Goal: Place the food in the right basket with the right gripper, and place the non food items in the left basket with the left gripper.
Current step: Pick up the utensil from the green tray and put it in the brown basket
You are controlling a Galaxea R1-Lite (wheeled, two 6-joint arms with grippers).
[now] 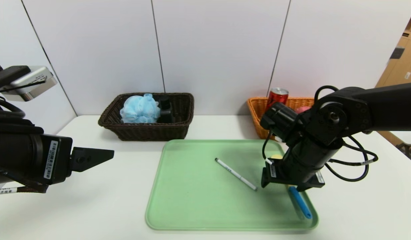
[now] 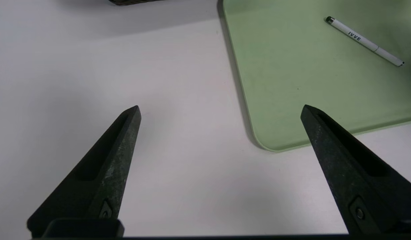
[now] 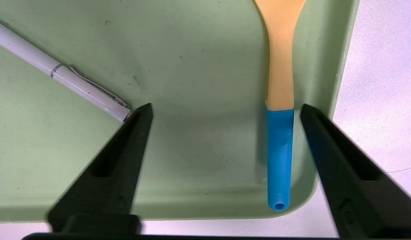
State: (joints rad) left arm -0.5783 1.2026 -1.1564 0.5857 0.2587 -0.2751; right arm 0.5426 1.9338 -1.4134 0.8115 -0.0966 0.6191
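Observation:
The red soda can [image 1: 277, 97] and a bit of the peach [image 1: 302, 109] are in the orange-tan right basket [image 1: 258, 113]. The blue pouf [image 1: 140, 108] and dark bottle [image 1: 165, 108] are in the dark brown left basket [image 1: 148, 130]. The white pen [image 1: 236, 174] lies on the green tray [image 1: 192, 200]; it also shows in the left wrist view [image 2: 364, 41] and the right wrist view [image 3: 60, 74]. The yellow spoon with the blue handle [image 1: 300, 202] [image 3: 279, 110] lies at the tray's right edge. My right gripper [image 3: 225, 110] is open above the tray, around the spoon handle. My left gripper [image 2: 220, 111] is open over the table, left of the tray.
The white table [image 1: 102, 200] meets a grey panelled wall at the back. The right arm [image 1: 325, 133] reaches over the tray's right side and partly hides the right basket. The tray's near left corner [image 2: 268, 143] lies beyond my left fingers.

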